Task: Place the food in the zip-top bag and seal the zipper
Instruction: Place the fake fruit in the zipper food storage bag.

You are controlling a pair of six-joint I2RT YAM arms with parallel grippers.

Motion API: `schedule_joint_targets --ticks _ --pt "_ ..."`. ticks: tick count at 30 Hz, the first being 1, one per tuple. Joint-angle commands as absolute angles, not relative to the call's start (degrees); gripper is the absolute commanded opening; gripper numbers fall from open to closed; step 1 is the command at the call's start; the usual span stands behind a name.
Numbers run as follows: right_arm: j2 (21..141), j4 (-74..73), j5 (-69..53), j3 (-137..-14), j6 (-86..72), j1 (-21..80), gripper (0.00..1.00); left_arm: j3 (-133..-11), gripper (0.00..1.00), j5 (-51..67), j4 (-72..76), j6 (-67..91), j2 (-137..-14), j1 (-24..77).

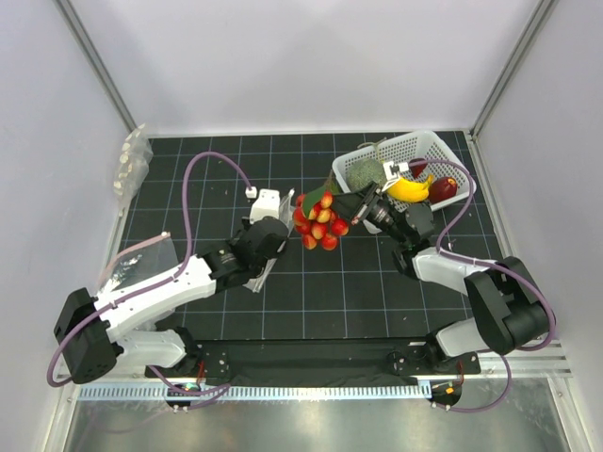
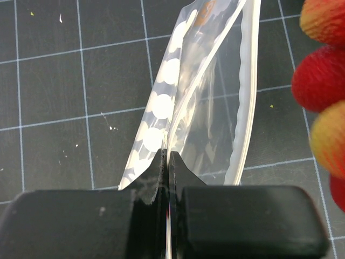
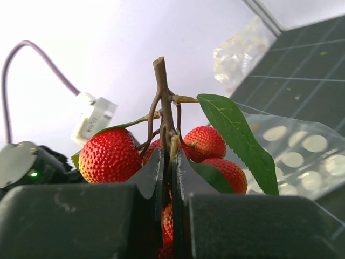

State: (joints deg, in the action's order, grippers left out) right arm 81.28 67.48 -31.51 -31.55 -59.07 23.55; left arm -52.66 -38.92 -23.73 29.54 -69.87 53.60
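My left gripper is shut on an edge of the zip-top bag, a clear bag printed with white dots. It stands up off the black gridded mat with its mouth gaping. The zipper runs as a pale strip along the bag's right side. The food, a cluster of red fruits with a green leaf, hangs in the air mid-table just right of the left gripper. My right gripper is shut on its brown stem. In the right wrist view the dotted bag shows behind the fruits.
A white basket at the back right holds a banana, a round green vegetable and a dark red item. A clear bag with pale dots lies at the back left and a plain clear one by the left arm. White walls enclose the mat.
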Motion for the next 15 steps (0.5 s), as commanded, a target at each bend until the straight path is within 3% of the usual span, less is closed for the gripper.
schedule_joint_targets --ticks 1,10,15 --pt "79.9 81.3 -32.6 -33.8 -62.4 24.5 0.01 -52.5 0.00 -39.9 -19.4 29.7 -68.2 53.8" --pt "80.2 70.1 -52.2 -41.0 -64.9 24.7 0.01 -51.8 0.00 -41.0 -18.2 27.5 -66.5 53.8" --pt "79.1 52.5 -59.2 -44.4 -55.2 25.8 0.01 -50.0 0.00 -42.0 -16.2 25.5 -64.6 53.8"
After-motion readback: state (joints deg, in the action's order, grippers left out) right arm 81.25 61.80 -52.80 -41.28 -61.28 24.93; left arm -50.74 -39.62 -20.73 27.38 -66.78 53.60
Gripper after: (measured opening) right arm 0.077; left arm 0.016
